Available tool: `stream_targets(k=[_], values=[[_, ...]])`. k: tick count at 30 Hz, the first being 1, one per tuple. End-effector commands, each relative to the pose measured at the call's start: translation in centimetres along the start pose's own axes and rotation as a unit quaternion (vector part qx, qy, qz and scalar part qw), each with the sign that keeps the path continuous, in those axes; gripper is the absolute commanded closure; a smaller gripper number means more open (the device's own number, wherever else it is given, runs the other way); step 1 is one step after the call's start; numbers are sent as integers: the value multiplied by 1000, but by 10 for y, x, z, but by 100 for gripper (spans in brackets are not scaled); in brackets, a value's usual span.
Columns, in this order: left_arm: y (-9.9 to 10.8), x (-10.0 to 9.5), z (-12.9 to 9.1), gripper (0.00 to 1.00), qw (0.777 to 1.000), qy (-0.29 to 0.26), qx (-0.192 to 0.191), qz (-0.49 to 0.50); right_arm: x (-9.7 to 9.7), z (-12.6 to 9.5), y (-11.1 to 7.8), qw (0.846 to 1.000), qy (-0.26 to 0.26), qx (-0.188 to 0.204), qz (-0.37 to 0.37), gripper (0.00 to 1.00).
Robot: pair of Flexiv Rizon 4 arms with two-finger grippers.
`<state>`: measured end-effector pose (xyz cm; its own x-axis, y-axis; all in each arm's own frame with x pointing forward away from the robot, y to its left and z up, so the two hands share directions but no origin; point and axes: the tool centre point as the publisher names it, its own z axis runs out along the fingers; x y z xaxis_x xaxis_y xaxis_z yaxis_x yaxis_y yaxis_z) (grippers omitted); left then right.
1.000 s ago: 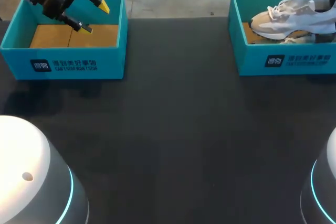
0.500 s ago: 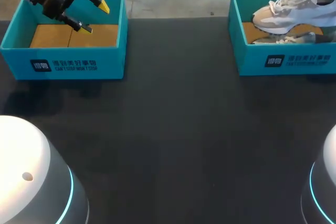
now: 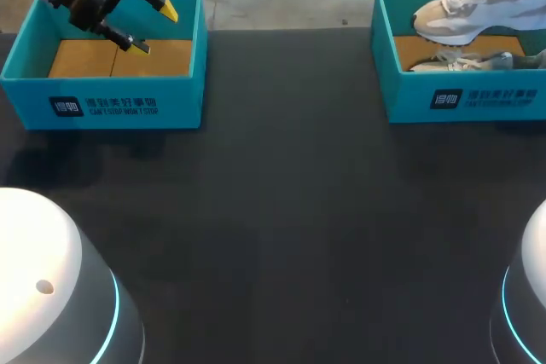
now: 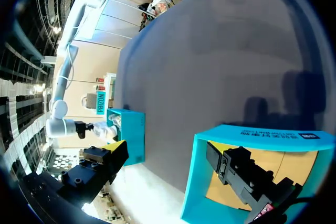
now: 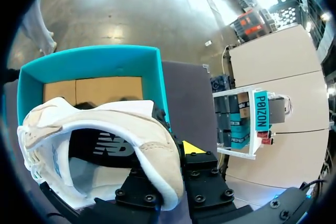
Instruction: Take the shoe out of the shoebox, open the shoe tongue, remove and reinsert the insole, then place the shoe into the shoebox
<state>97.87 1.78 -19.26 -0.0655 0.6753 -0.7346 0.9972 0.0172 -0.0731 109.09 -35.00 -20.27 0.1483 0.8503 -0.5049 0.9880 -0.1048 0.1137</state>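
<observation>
The white and beige lace-up shoe [image 3: 465, 10] hangs above the open teal cardboard shoebox [image 3: 409, 95] at the desk's far right corner, clear of its rim. It does not touch the second pale shoe [image 3: 465, 61] lying on the brown floor inside. The right tool [image 5: 170, 156] is clamped on the heel collar. The shoe's long axis runs across the desk, heel at the tool and toe pointing toward the left arm's side and dipping a little. Setting it down, I judge, means carrying it toe-first over the box wall onto the bare black desk [image 3: 281, 210] – the right arm's job, being the one at the shoe. The left tool [image 3: 155, 27] hovers well apart, fingers spread, over the other teal box [image 3: 128, 104]. The head view cuts off nearly all of the right tool, and its wrist view shows only one yellow tip, the other being behind the collar – the dark insole can be made out
</observation>
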Motion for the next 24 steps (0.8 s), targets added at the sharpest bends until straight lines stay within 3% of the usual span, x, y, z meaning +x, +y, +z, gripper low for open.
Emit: stream_targets(k=[1, 12, 24], values=[[0, 0, -1, 0, 1000, 2, 0, 0, -2, -1, 5, 1000, 2, -2, -1, 100], [0, 0, -1, 0, 1000, 2, 0, 0, -2, -6, 21, 1000, 11, -15, -8, 100], [0, 0, -1, 0, 1000, 2, 0, 0, 11, 2, 46, 999, 24, -19, -15, 100]])
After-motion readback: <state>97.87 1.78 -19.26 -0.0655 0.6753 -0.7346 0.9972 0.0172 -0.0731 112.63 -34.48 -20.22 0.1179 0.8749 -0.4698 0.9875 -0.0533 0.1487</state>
